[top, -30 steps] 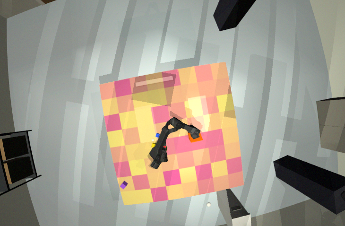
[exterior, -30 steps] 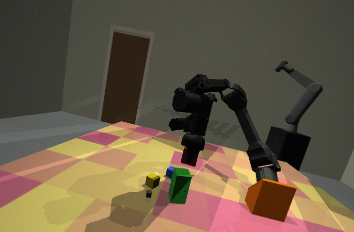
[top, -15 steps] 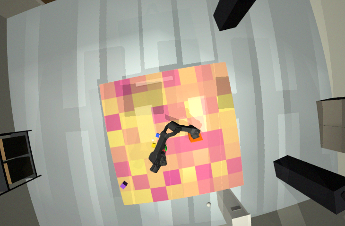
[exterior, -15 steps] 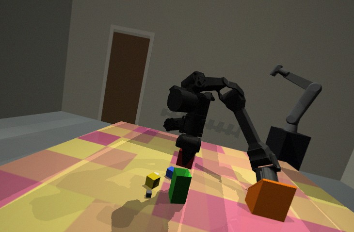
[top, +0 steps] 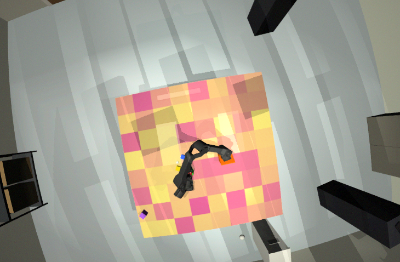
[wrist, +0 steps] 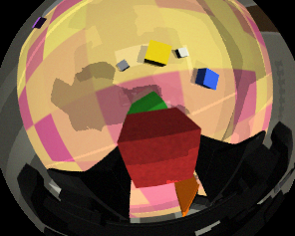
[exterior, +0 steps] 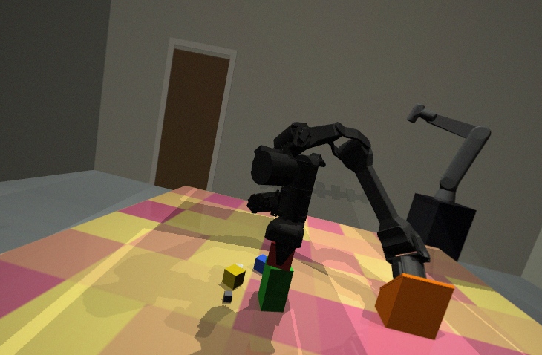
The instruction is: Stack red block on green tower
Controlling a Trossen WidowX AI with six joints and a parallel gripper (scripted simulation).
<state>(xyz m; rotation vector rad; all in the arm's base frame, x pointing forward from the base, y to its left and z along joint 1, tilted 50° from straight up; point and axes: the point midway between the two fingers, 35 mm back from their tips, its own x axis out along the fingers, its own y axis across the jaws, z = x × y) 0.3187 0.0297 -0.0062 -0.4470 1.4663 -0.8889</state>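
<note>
My gripper (exterior: 284, 253) (wrist: 155, 137) points down and is shut on the red block (exterior: 273, 256) (wrist: 159, 170). The green tower (exterior: 275, 291) (wrist: 149, 104) stands upright beneath the block. In the exterior view the block's lower edge meets or overlaps the tower's top; whether they touch cannot be told. In the wrist view part of the tower's green shows beyond the block's far edge, and the block hides the rest. In the top view the arm covers most of both.
A yellow block (exterior: 233, 277) (wrist: 157, 52), a blue block (exterior: 260, 264) (wrist: 208, 79), a small grey cube (exterior: 227, 296) (wrist: 122, 65) and a small white cube (wrist: 181, 52) lie near the tower. A purple block (top: 143, 214) lies near a table corner. The arm stands on an orange base (exterior: 418, 310).
</note>
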